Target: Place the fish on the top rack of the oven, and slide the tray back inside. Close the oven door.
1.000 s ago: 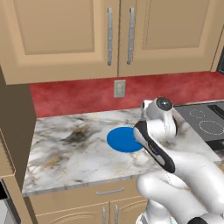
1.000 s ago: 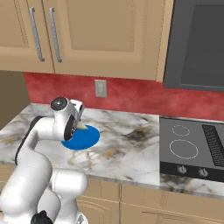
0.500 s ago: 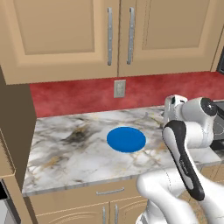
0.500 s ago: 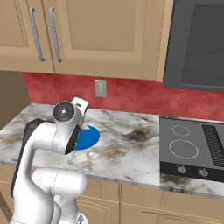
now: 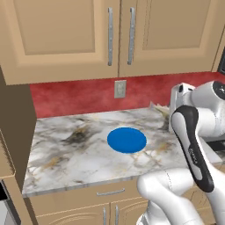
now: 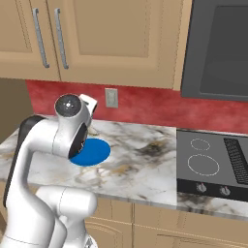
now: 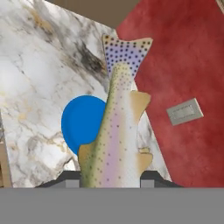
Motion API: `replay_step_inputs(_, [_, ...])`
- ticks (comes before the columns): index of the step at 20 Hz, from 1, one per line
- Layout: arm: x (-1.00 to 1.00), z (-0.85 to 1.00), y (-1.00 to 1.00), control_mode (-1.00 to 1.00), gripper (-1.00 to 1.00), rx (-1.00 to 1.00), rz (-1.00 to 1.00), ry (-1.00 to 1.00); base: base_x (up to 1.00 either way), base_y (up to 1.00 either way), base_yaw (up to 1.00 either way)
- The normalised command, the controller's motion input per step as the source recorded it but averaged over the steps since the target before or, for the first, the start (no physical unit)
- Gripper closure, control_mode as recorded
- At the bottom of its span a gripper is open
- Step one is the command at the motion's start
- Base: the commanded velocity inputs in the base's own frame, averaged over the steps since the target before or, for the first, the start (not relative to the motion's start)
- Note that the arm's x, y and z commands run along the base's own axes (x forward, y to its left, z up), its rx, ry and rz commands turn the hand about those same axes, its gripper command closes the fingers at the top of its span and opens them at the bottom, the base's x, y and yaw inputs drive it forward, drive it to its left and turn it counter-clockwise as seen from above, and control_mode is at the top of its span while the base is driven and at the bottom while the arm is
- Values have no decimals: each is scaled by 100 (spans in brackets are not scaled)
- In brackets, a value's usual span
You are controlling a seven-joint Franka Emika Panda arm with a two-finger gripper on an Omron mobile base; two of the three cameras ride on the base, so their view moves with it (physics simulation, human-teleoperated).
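In the hand view the tool (image 7: 111,178) is closed on the fish (image 7: 114,131), its two dark finger tips (image 7: 70,178) pressed against either flank near the head end. The fish runs straight out from between them, away from the camera, with its spotted, notched tail farthest off. It is tan along the sides with a pinkish-silver stripe down the middle and dark speckles all over. The fish is held up in the air above the marbled table (image 7: 30,87), clear of the surface. Behind it lies the round blue plate (image 7: 81,122), partly hidden by the fish's body, flat on the table and bare. To one side of the fish the red backsplash (image 7: 183,57) carries a pale wall outlet (image 7: 184,111). In the left base view the plate (image 5: 127,139) sits near the middle of the table (image 5: 66,154), and the white arm (image 5: 193,132) rises to its right. In the right base view the arm (image 6: 53,145) stands just in front of the plate (image 6: 92,151), with a black cooktop (image 6: 213,164) well apart to the right.
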Motion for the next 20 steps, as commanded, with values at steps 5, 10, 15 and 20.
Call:
replay_step_inputs(5, [7, 0, 0, 100, 100, 0, 0, 3, -3, 0, 0])
replay_step_inputs(10, [0, 0, 0, 100, 100, 0, 0, 0, -65, 7, 8])
replay_step_inputs(15, [0, 0, 0, 100, 100, 0, 0, 0, -83, 29, 23])
replay_step_inputs(20, [0, 0, 0, 100, 100, 0, 0, 0, -27, 47, 33])
